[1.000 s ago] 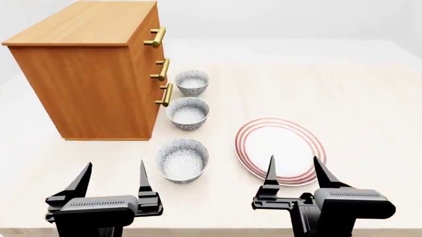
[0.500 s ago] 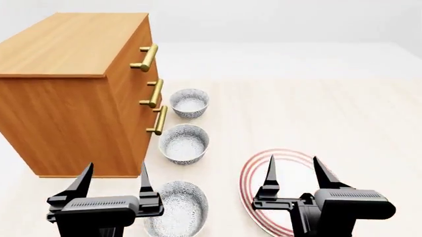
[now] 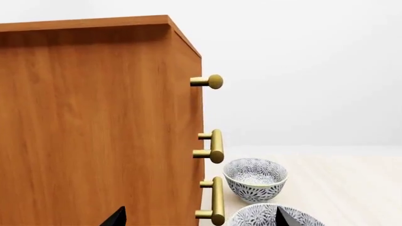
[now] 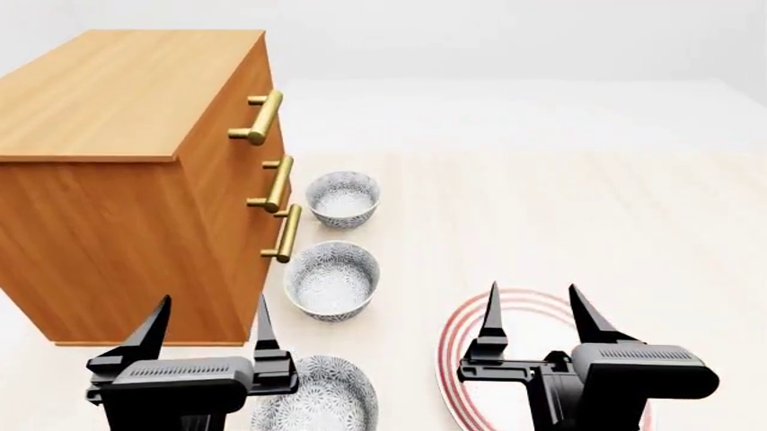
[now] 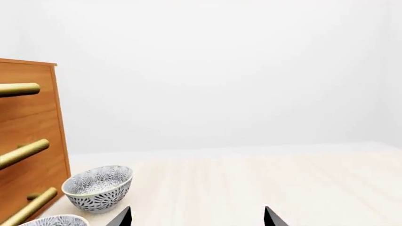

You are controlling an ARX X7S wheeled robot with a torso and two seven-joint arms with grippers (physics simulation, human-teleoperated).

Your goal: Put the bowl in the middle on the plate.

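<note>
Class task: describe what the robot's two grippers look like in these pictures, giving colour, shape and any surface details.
Both the left gripper and right gripper are matte black. Each has two thin, blade-like fingers tapering to sharp points, mounted on a blocky body with a ribbed, vent-like strip. No cables or markings show.

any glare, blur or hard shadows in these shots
Head view: sharp and evenly lit, only faint soft shadows under the bowls, none hard on the table. Left wrist view: crisp, a small highlight on the top handle. Right wrist view: no blur, background washed to plain white.
</note>
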